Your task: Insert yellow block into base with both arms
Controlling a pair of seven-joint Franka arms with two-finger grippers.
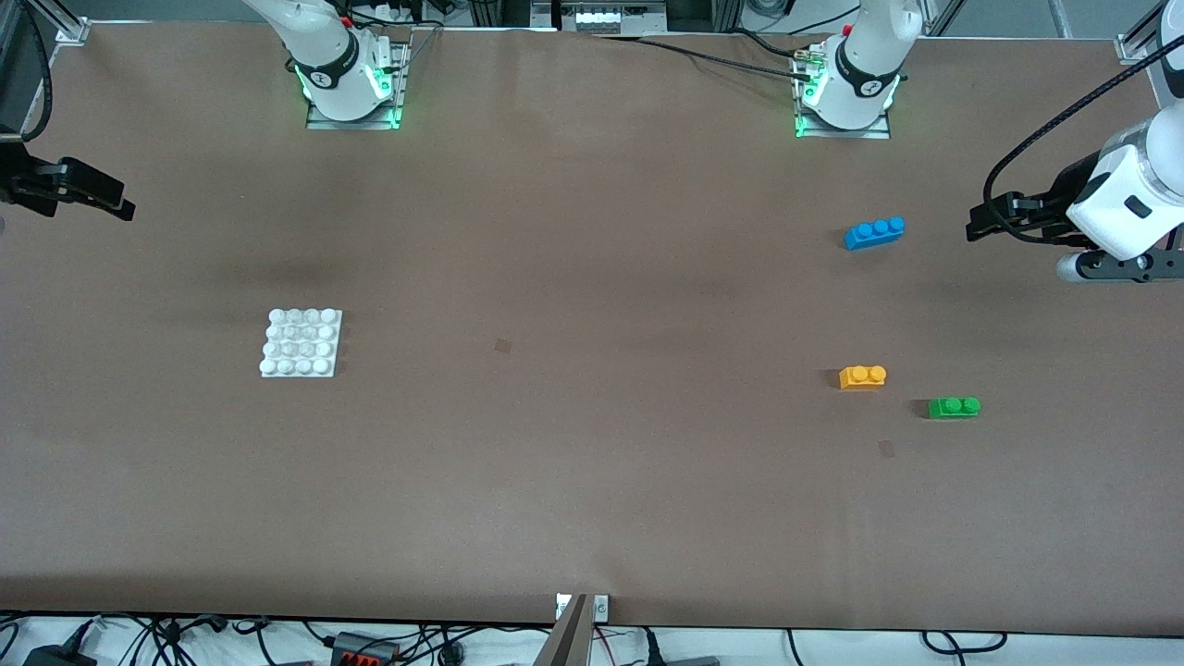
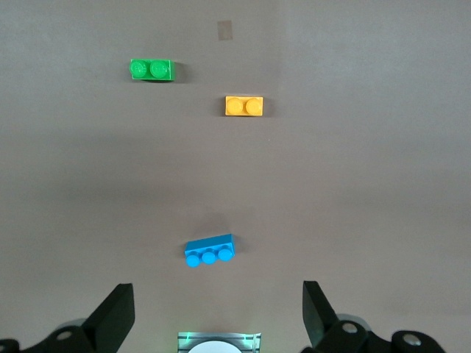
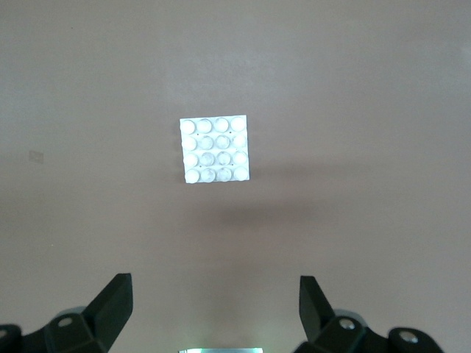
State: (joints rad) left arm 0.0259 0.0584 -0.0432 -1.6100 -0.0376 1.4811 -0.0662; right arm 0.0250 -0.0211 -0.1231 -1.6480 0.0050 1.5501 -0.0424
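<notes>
The yellow block (image 1: 862, 376) lies on the brown table toward the left arm's end, also in the left wrist view (image 2: 244, 106). The white base (image 1: 301, 343) lies toward the right arm's end, also in the right wrist view (image 3: 215, 149). My left gripper (image 1: 979, 225) hangs open and empty high over the table's edge at the left arm's end; its open fingers frame the left wrist view (image 2: 217, 316). My right gripper (image 1: 116, 202) hangs open and empty over the edge at the right arm's end, its fingers wide apart in the right wrist view (image 3: 215, 312).
A blue three-stud brick (image 1: 874, 231) lies farther from the front camera than the yellow block, also in the left wrist view (image 2: 210, 250). A green two-stud brick (image 1: 954, 407) lies beside the yellow block, slightly nearer the camera (image 2: 151, 70). Both arm bases stand along the table's back edge.
</notes>
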